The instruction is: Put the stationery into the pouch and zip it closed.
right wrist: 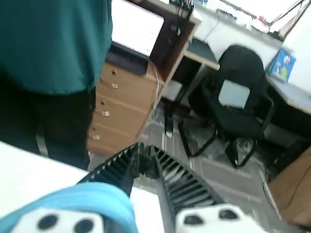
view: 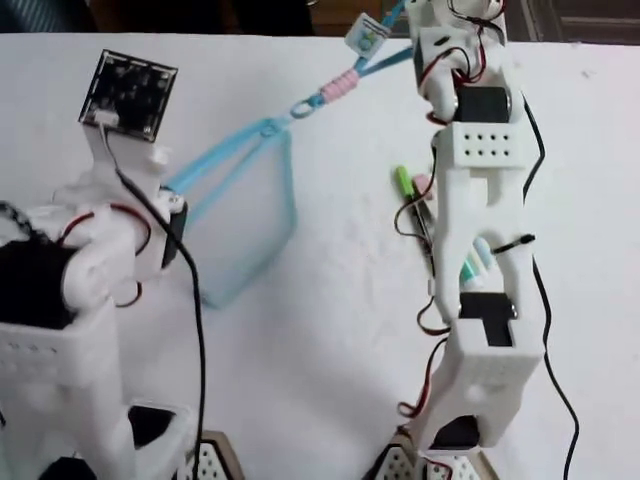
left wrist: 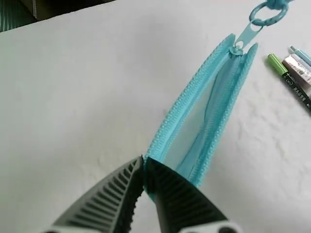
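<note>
The left end effector [left wrist: 143, 162] is pressing its ribbed grey fingers together on the near corner of the pouch [left wrist: 210, 109], pinching the blue fabric edge right at the fingertips. From that grip the pouch is stretching away across the white desk [left wrist: 73, 87], a flat, translucent sleeve framed by two rows of teal zipper teeth. The rows are gaping apart along the length and are meeting only at the far end. There the flat teal zip pull [left wrist: 245, 35] is sitting, linked to a round teal ring [left wrist: 266, 12].

Beyond the ring, a strap [view: 338, 88] of pink braid and blue cord is running on toward the right end effector [right wrist: 144, 153], with a small square tag [view: 365, 33] hanging just beside it. That end effector's toothed fingers are closing together at the tips, out past the desk edge. A smooth blue band of the strap is lying across the base of one finger, and it is not clear whether the band is being pinched.

The stationery is lying on the desk outside the pouch, off to the side of its far end. It includes a slim green marker [left wrist: 278, 64] with a rounded cap, and pale pens [left wrist: 300, 60] touching beside it.
</note>
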`<state>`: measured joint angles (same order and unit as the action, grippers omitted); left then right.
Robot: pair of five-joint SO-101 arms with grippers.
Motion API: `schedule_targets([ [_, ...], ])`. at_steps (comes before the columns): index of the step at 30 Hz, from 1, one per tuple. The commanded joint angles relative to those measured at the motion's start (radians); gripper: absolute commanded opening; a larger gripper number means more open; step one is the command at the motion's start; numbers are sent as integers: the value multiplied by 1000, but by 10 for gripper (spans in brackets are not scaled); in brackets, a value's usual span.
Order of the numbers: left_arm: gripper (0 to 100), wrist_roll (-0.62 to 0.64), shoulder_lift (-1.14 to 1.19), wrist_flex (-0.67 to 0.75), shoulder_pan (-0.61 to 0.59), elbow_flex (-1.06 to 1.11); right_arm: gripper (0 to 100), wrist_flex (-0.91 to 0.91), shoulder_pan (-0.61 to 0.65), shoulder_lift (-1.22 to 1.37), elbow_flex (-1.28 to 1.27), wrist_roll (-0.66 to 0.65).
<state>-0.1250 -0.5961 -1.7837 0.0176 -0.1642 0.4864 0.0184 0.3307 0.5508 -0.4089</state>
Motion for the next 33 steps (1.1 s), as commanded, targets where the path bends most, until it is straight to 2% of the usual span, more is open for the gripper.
schedule_targets([
  [1,24,11,-48,-3,-21,14,17,12,-56,-18,37,-9],
  [6,24,8,-48,-2,-21,74,17,22,-42,-28,31,-11],
  [12,24,9,-45,15,-21,78,22,223,22,-73,34,-11],
  [14,24,11,-45,25,-21,78,82,331,47,-87,34,-31],
  [17,24,117,-45,63,-44,78,252,552,94,-119,34,-129],
  [19,24,133,-44,100,-51,81,354,722,128,-150,34,-186],
  [21,24,137,-44,137,-53,103,399,872,156,-191,34,-203],
  [28,24,133,-44,201,-53,180,380,1236,197,-309,34,-207],
  [33,24,106,-44,206,-48,175,380,1282,196,-420,-3,-207],
])
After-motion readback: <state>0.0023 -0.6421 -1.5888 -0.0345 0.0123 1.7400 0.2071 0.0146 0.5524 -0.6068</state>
